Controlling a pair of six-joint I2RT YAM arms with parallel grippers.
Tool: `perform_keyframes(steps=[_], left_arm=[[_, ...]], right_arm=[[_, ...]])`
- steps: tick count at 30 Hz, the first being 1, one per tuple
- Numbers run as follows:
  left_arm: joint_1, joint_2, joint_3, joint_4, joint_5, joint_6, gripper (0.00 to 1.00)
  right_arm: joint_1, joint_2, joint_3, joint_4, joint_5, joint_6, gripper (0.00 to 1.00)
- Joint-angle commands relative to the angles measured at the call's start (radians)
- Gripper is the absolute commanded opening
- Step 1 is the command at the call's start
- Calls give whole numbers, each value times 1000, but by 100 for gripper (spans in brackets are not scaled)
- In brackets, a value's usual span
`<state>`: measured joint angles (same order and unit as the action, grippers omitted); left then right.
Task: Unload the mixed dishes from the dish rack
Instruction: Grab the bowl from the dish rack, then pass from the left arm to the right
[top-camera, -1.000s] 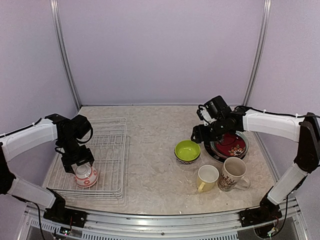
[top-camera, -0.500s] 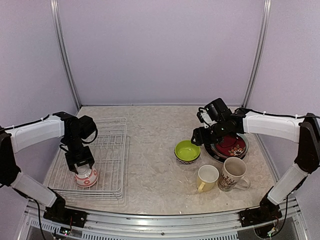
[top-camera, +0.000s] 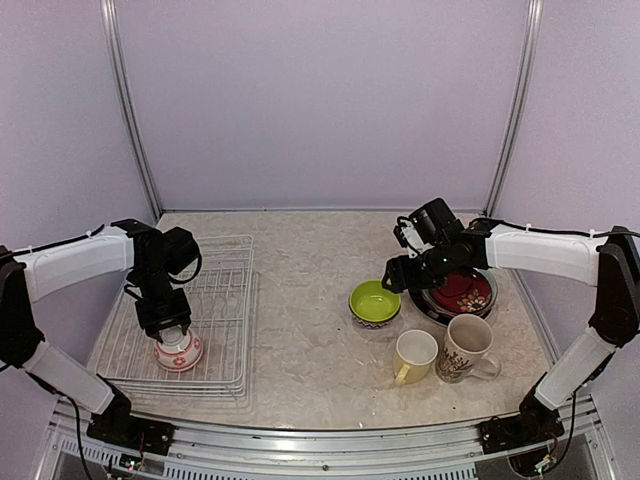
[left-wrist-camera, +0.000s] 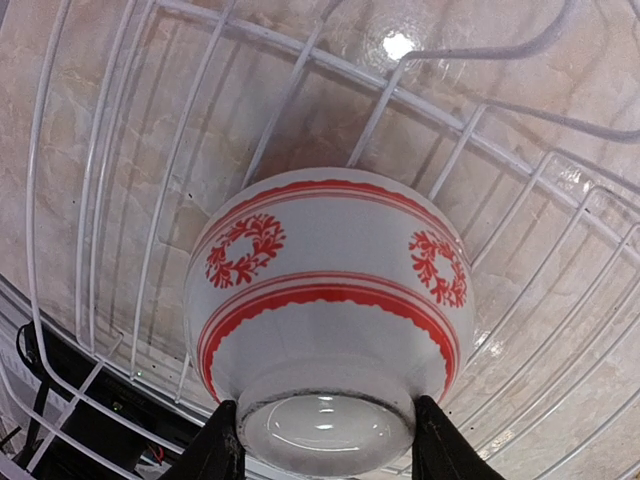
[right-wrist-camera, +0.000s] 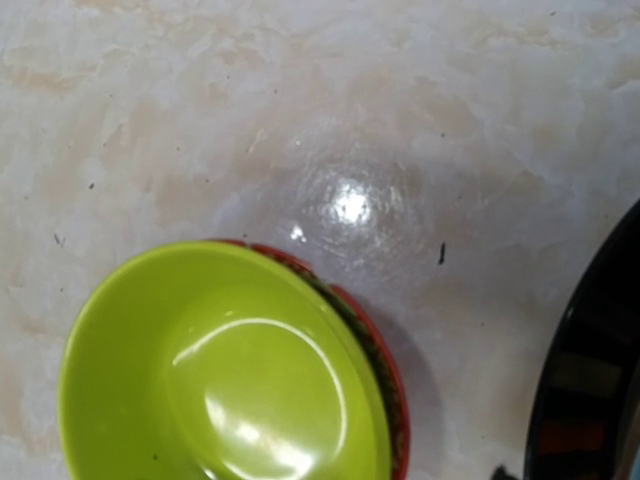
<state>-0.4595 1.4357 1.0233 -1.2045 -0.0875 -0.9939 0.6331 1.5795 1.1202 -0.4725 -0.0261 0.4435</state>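
The red-white patterned bowl (top-camera: 178, 350) lies upside down at the near left of the white wire dish rack (top-camera: 225, 300). My left gripper (top-camera: 170, 330) is above it. In the left wrist view my left gripper (left-wrist-camera: 328, 450) has a finger pressed on each side of the bowl's (left-wrist-camera: 330, 290) foot ring. My right gripper (top-camera: 397, 272) hovers just behind the lime-green bowl (top-camera: 374, 300). The bowl shows at the lower left of the right wrist view (right-wrist-camera: 220, 370), where only a dark fingertip sliver shows at the bottom edge. The jaws look spread and empty.
The dark red floral plate (top-camera: 462, 290) lies on a stack of plates at the right, whose dark rim (right-wrist-camera: 590, 380) shows in the right wrist view. A yellow mug (top-camera: 414, 355) and a cream patterned mug (top-camera: 466, 348) stand in front. Rack wires (left-wrist-camera: 100, 200) surround the bowl.
My left gripper closed on the red-white bowl's foot; bowl and gripper shifted slightly right. My right gripper barely moved.
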Motion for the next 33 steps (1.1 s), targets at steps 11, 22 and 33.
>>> perform_keyframes(steps=[11, 22, 33], left_arm=[[-18, -100, 48, -39, 3, 25, 23], [-11, -265, 133, -5, 103, 86, 21], [47, -359, 221, 245, 341, 190, 22]], right_arm=[[9, -33, 29, 40, -64, 33, 70], [74, 7, 60, 120, -131, 85, 73], [130, 46, 106, 326, -294, 194, 81]])
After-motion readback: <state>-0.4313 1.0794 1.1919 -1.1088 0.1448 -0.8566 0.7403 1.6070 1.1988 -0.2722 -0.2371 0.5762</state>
